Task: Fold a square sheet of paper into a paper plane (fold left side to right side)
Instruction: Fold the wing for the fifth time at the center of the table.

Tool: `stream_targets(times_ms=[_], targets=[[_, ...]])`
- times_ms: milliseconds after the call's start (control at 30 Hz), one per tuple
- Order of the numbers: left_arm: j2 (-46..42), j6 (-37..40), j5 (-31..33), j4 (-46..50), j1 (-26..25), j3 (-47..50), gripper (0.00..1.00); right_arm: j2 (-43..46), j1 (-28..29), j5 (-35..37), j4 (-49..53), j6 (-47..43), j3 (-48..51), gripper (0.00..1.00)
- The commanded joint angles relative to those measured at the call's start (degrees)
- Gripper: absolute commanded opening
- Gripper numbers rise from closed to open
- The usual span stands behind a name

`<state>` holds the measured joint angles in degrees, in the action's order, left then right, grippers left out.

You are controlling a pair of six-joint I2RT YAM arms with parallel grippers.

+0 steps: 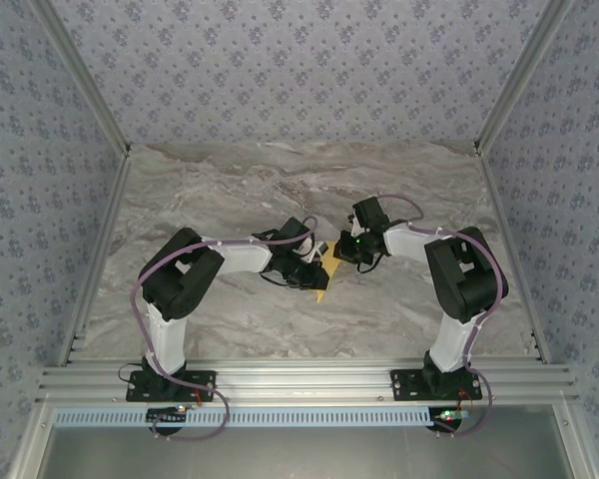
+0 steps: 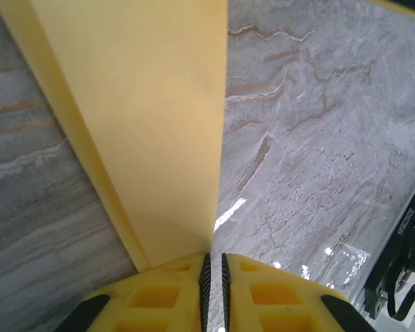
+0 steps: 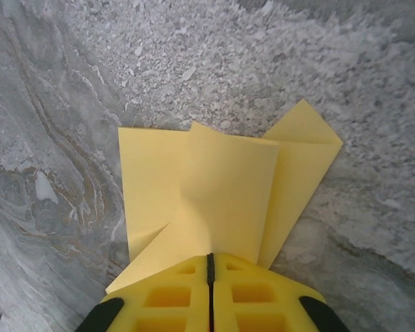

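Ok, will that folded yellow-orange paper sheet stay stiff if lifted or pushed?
Probably floppy: the thin folded yellow-orange paper sheet curves up where pinched. Likely light, so a push may slide it over the marble table. Layers splay, so creases may reopen.

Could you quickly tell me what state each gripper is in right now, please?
Left gripper: slightly open, empty, at an edge of the yellow sheet of paper.
Right gripper: closed, pinching the same sheet of paper.
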<state>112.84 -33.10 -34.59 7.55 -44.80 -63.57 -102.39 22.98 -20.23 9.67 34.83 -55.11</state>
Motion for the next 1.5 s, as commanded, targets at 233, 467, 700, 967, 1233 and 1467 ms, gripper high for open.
stream_targets(times_ms=[233, 467, 700, 967, 1233, 1467], targets=[[3.4, -0.9, 0.2, 1.7, -0.7, 2.0, 0.08, 9.9, 1.5, -2.9, -7.7, 2.1, 9.0, 0.0], [3.4, -0.9, 0.4, 1.8, -0.7, 2.0, 0.07, 9.5, 4.9, -3.1, -11.9, 3.5, 10.9, 0.0], [3.2, -1.0, 1.0, 2.4, -0.6, 2.0, 0.07, 6.7, 6.0, -2.2, -12.8, 3.2, 10.6, 0.0], [3.1, -1.2, 1.2, 2.8, -0.7, 1.9, 0.06, 4.8, 4.9, 0.0, -13.2, -0.7, 11.5, 0.0], [3.4, -1.4, 0.8, 2.8, -0.7, 1.9, 0.05, 2.2, 2.1, -1.3, -17.1, -3.2, 12.3, 0.0], [3.8, -1.5, 0.6, 2.9, -0.7, 1.8, 0.05, 0.4, -1.1, -3.4, -19.6, -5.2, 11.9, 0.0]])
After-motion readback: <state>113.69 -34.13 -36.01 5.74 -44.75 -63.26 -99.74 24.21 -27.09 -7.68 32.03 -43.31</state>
